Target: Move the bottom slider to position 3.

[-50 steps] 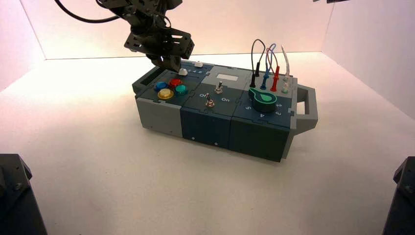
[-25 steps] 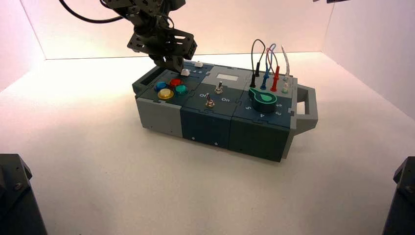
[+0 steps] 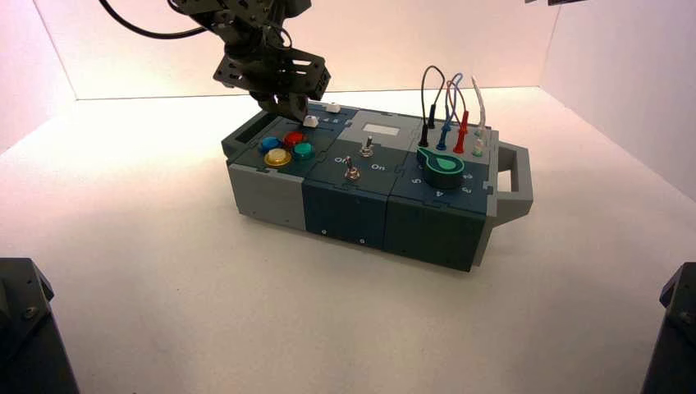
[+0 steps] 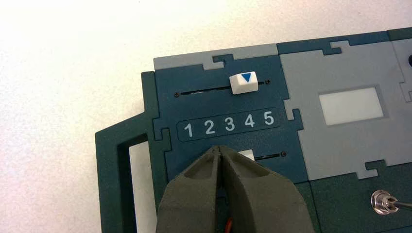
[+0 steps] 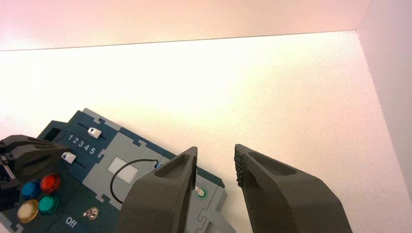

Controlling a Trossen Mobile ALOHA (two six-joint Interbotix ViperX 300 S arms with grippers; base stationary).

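The bottom slider's white knob [image 4: 248, 155] shows only as a corner beside my left gripper [image 4: 221, 148], which is shut with its tips touching the knob's side on the dark blue track. That corner lies below the numerals 3 [image 4: 229, 124] and 4; the rest is hidden by the fingers. From above, the left gripper [image 3: 289, 111] stands over the box's back left corner, at the knob [image 3: 311, 121]. My right gripper [image 5: 215, 160] hangs open high above the box's wire end, holding nothing.
The twin slider knob [image 4: 247, 82] with a blue triangle sits above numeral 4. On the box [image 3: 427, 222] are coloured buttons [image 3: 285, 148], two toggle switches [image 3: 351, 171], a green dial [image 3: 446, 163] and plugged wires [image 3: 447, 115]. A handle [image 3: 515, 182] sticks out on the right.
The left gripper has shifted a little to the right along the track, and the bottom slider's knob has moved with it. In the last half second nothing moved.
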